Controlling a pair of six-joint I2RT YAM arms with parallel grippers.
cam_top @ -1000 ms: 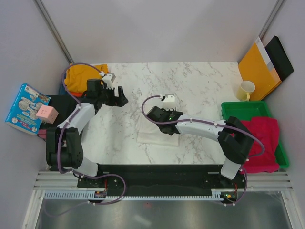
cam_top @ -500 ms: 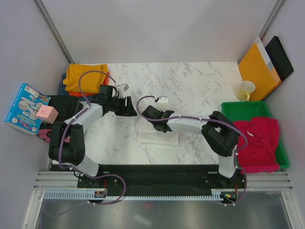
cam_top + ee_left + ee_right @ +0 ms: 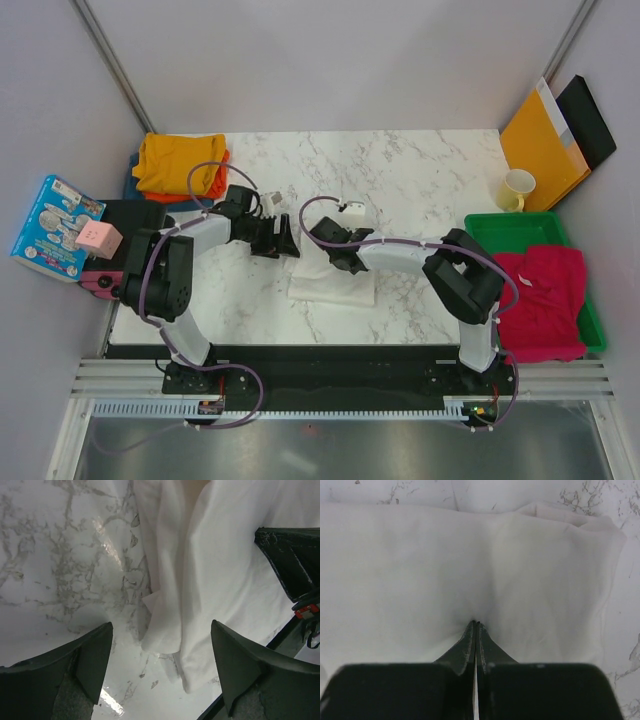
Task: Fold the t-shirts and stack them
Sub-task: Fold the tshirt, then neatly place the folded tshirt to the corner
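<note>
– White t-shirt (image 3: 332, 285), where does it lie?
– Lower centre of the top view, a folded pad on the marble table (image 3: 420, 170), close to the arm bases.
– And the grippers on it?
– Right gripper (image 3: 476, 625): fingers pressed together, tips set down into the middle of the white cloth, which dimples around them. Whether any cloth is caught between them I cannot tell. Left gripper (image 3: 160, 630): fingers wide apart, hanging over the pad's left edge where the layers show, one finger above bare marble and the other above the cloth. Whether it touches, I cannot tell.
– What else is that near?
– Crimson-pink t-shirt (image 3: 545, 290) at lower right, crumpled in the green tray (image 3: 500, 228) and spilling over its near rim.
– Further back?
– Mid left, on the table: a pink cube (image 3: 97, 238) on a black box (image 3: 135, 215), beside a blue printed carton (image 3: 55, 225). At the right edge, a cream mug (image 3: 517, 188).
– And farthest?
– Upper left corner of the table: mustard yellow t-shirt (image 3: 175, 160), folded, on top of the orange t-shirt (image 3: 215, 175), which peeks out along its right side. Upper right: an orange-yellow envelope (image 3: 540, 140) leaning on the wall, with a black board (image 3: 590, 120) beside it.
</note>
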